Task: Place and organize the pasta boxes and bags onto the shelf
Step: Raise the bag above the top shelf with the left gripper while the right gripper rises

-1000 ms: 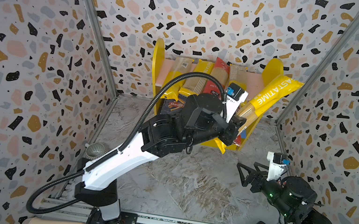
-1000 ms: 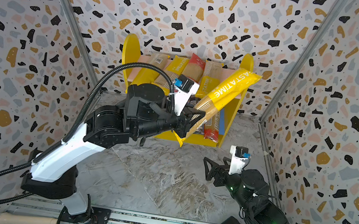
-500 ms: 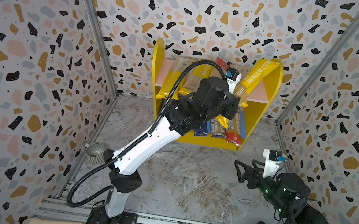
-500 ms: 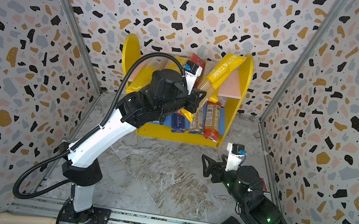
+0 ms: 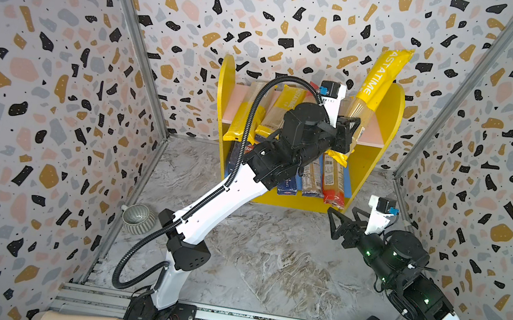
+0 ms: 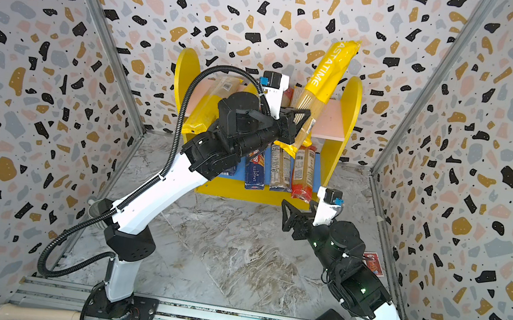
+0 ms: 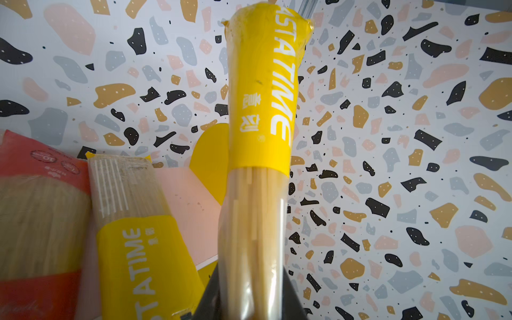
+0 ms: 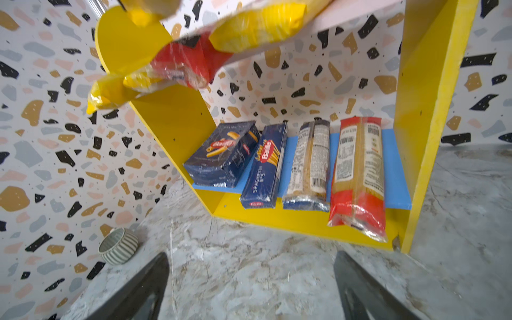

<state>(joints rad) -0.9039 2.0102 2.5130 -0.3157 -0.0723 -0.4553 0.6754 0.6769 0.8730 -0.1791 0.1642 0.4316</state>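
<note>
one yellow bag (image 5: pixel 379 79) of spaghetti is in hand. it stands nearly upright over the pink upper board (image 5: pixel 376 131) of the shelf (image 5: pixel 394 110), which sits at 12 o'clock on the floor (image 5: pixel 267 257) in both top views. its printed end leans toward 1 o'clock, above the shelf's round-topped side, and its lower end hangs past the board's front edge. whether it rests on the board cannot be told. the left gripper (image 5: pixel 346 132) has its jaws clamped across the clear lower part of the bag, and its dark fingers (image 7: pixel 293 304) flank the strands in the left wrist view. other bags (image 5: pixel 283 109) lie flat on the same board toward 11 o'clock.

on the blue lower board (image 8: pixel 396 177) four packs lie side by side, from the 9 o'clock side to the 3 o'clock side: wide box (image 8: pixel 221 155), narrow box (image 8: pixel 263 169), clear bag (image 8: pixel 309 166), red bag (image 8: pixel 357 171). the right gripper (image 5: pixel 343 214) hovers at 4 o'clock with its jaws wide and empty. a bowl (image 5: pixel 137 218) sits at 8 o'clock.

handling, as a judgement: the bag is probably light and stiff along its length, with brittle strands and slick film. a hold across the middle of the bundle would balance it best. the present low hold leaves it top-heavy and liable to pivot.
</note>
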